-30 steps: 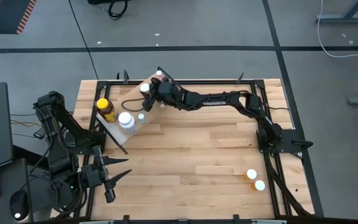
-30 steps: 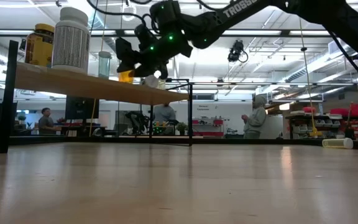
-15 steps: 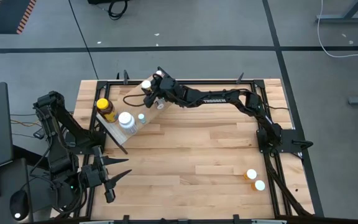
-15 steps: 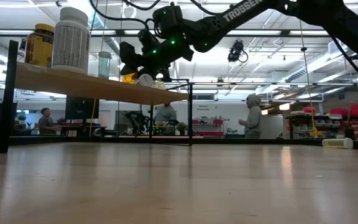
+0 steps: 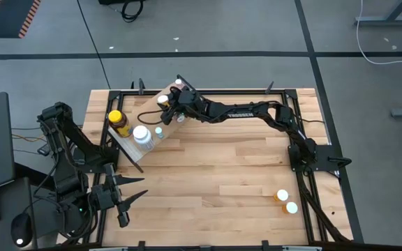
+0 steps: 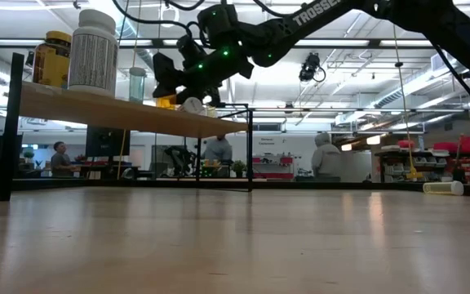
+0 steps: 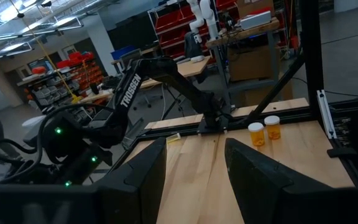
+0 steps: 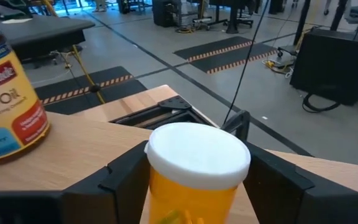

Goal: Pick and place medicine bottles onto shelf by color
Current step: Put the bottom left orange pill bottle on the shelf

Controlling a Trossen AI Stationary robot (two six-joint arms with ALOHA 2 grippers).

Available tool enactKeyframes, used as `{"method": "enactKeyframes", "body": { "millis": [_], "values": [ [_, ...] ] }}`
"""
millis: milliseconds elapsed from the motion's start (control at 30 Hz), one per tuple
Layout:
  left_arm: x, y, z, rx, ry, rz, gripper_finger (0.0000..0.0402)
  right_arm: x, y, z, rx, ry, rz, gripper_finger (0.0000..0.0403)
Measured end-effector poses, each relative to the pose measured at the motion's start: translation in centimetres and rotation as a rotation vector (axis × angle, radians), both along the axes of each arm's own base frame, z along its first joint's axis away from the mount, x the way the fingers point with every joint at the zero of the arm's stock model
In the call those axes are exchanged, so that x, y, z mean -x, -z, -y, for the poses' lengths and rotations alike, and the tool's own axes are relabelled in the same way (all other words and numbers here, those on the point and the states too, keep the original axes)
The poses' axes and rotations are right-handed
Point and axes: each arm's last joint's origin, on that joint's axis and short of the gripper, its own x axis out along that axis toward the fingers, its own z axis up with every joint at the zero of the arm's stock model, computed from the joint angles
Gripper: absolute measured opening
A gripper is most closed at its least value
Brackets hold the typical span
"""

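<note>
our right gripper (image 8: pixel 191 186) reaches over the light plywood shelf on its black frame (image 5: pixel 169 127), fingers set either side of an orange vial with a white cap (image 8: pixel 194 171); we cannot tell whether they pinch it. we judge the vial stands there for its colour group. farther along the board stands an amber fish-oil jar (image 8: pixel 8 99). our left gripper (image 5: pixel 121 202) waits, parted, at the near table corner.
</note>
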Motion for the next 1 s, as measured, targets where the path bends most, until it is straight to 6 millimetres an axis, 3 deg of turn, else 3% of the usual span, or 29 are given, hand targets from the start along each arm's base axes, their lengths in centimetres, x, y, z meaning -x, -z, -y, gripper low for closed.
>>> {"method": "enactKeyframes", "body": {
  "millis": [767,1000],
  "values": [
    [0.0,0.0,0.0,0.000,0.000,0.000,0.0172,-0.1,-0.1,-1.2,0.044,-0.024,-0.049,0.0264],
    [0.0,0.0,0.0,0.000,0.000,0.000,0.0172,1.7,-3.3,-3.2,0.092,0.025,-0.169,0.0266]
  ]
}}
